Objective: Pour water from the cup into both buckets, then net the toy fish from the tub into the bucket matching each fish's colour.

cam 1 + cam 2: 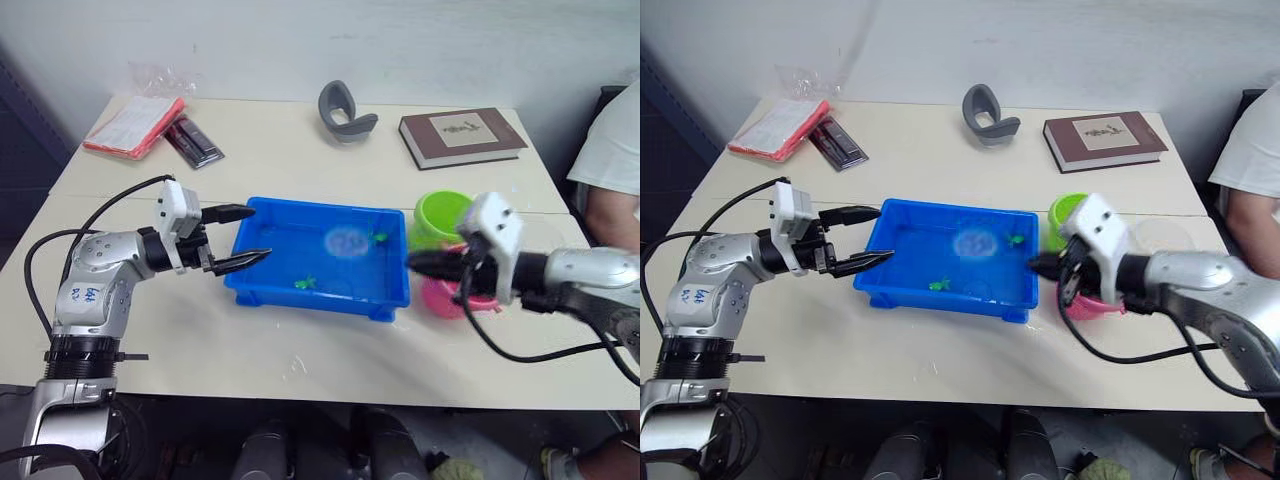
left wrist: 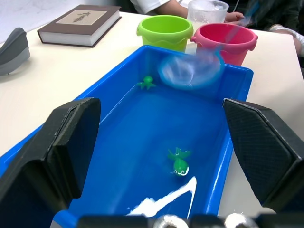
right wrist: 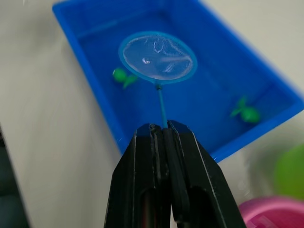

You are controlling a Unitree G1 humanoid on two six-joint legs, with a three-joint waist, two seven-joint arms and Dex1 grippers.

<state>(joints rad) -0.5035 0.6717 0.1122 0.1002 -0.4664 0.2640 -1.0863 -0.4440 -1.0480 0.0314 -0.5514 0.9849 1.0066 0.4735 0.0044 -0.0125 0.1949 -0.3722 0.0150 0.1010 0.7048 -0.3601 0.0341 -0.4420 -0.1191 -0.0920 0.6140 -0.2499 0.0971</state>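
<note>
R gripper [image 3: 164,130]: fingers clamped tight on the thin handle of the net [image 3: 157,57], so hoop sticks straight out ahead of the fingertips and hangs over the tub [image 1: 262,282] interior, above the water. Mesh looks empty, no fish in it as far as I can tell. Grip far back on the handle prob. for reach w/o bringing the wrist over the tub.

L gripper [image 1: 240,237]: fingers spread wide, holding nothing, hovering well above the tub's near end. Idle for now; no contact w/ the rim.

Two green fish [image 2: 180,162], [image 2: 147,82] lie in the tub ahead of L gripper; one just beside the hoop, other nearer the L fingers. No pink fish seen in tub.

Green bucket [image 2: 165,30] and pink bucket [image 2: 227,41] stand just beyond the tub's far end, close by R gripper = short carry. Cup [image 2: 207,9] behind them.

Judgement: netting stage, green fish next → green bucket.
</note>
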